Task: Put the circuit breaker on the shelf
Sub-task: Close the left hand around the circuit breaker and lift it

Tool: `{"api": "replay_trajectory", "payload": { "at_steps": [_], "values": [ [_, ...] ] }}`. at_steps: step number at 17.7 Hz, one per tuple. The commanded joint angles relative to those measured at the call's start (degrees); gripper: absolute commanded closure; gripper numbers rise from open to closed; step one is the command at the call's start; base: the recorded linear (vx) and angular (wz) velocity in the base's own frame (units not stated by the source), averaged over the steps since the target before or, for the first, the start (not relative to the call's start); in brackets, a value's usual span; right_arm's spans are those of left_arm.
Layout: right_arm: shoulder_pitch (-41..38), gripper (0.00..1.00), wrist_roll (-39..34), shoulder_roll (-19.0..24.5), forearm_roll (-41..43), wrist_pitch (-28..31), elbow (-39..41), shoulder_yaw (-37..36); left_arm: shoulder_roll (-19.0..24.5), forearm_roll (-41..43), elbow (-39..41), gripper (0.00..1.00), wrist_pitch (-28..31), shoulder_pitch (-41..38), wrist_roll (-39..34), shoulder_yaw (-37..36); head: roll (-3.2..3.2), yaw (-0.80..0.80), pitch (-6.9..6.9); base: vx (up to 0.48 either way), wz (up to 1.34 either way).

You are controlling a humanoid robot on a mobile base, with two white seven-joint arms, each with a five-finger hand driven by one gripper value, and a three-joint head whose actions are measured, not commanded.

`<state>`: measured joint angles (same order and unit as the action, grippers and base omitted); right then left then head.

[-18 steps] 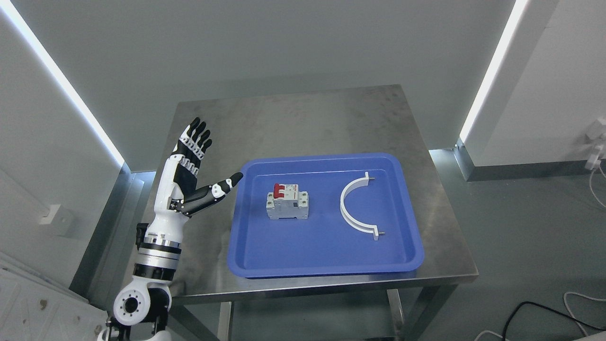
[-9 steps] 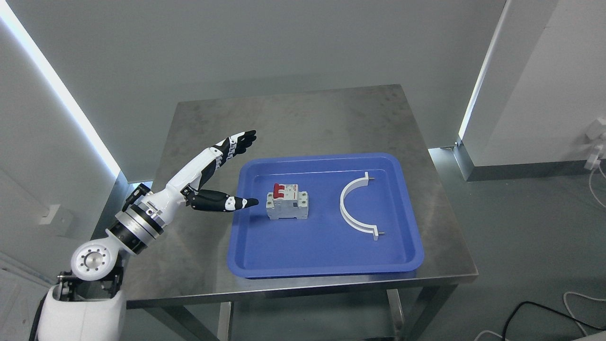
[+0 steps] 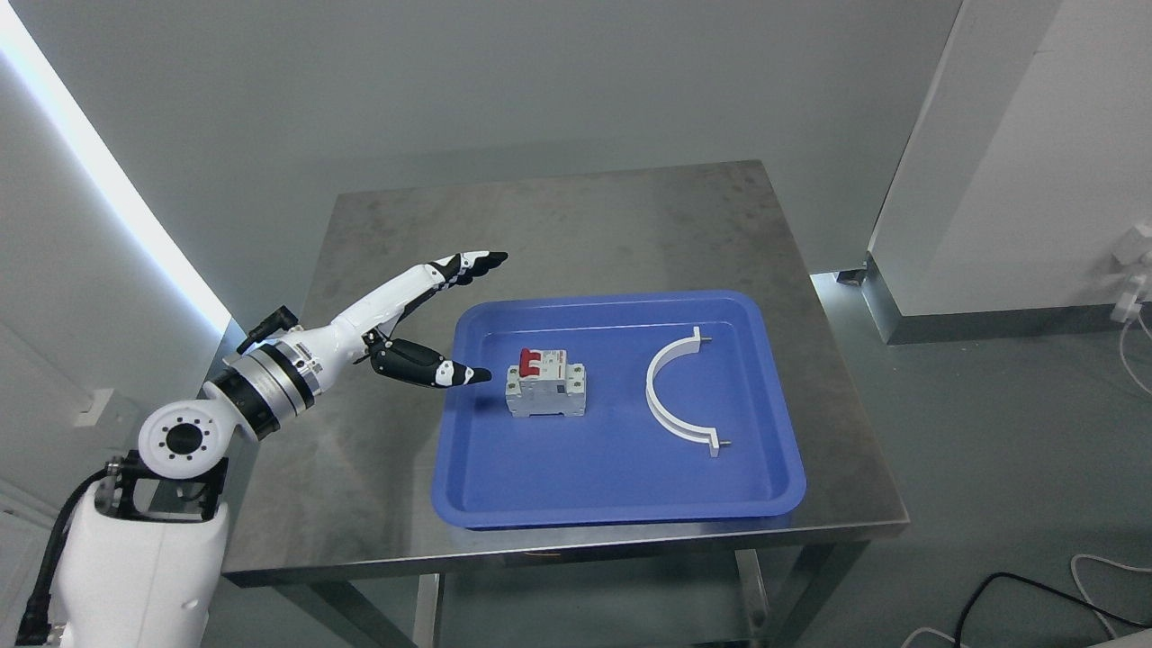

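A grey circuit breaker (image 3: 546,387) with red switches stands in the left half of a blue tray (image 3: 621,486) on a steel table. My left hand (image 3: 481,315) hovers at the tray's left rim, open, fingers (image 3: 470,262) stretched out towards the far right and the black thumb (image 3: 432,369) pointing at the breaker. The thumb tip is a short gap left of the breaker and touches nothing. The hand holds nothing. No shelf is visible.
A white half-ring clamp (image 3: 677,391) lies in the tray's right half. The steel table (image 3: 576,216) stands against a grey wall, with a white pillar (image 3: 1017,162) at the right and cables (image 3: 1035,594) on the floor.
My left arm swung from an upright palm at the table's left side down and right, so the hand now reaches over the tray's left rim. The breaker and clamp stayed put.
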<state>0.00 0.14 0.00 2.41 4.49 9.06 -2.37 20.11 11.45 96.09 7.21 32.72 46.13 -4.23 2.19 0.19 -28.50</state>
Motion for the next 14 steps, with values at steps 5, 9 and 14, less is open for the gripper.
{"api": "replay_trajectory", "payload": {
  "at_steps": [5,9,14],
  "values": [
    [-0.97,0.00,0.03,-1.00,-0.04,-1.77,-0.01,0.00,1.95,7.60,-1.17,0.11,2.63,2.35,4.06,-11.33,0.00,0.00,0.00,0.000,0.00],
    [-0.97,0.00,0.03,-1.00,0.05,-1.77,-0.01,0.00,-0.77,11.57,-4.42,0.20,3.07,4.02,4.15,-10.62,0.00,0.00,0.00,0.000,0.00],
    [-0.97,0.00,0.03,-1.00,-0.04,-1.77,0.08,0.00,-3.76,12.36,-4.77,0.34,3.24,4.55,5.55,-10.62,0.00,0.00,0.00,0.000,0.00]
  ]
}}
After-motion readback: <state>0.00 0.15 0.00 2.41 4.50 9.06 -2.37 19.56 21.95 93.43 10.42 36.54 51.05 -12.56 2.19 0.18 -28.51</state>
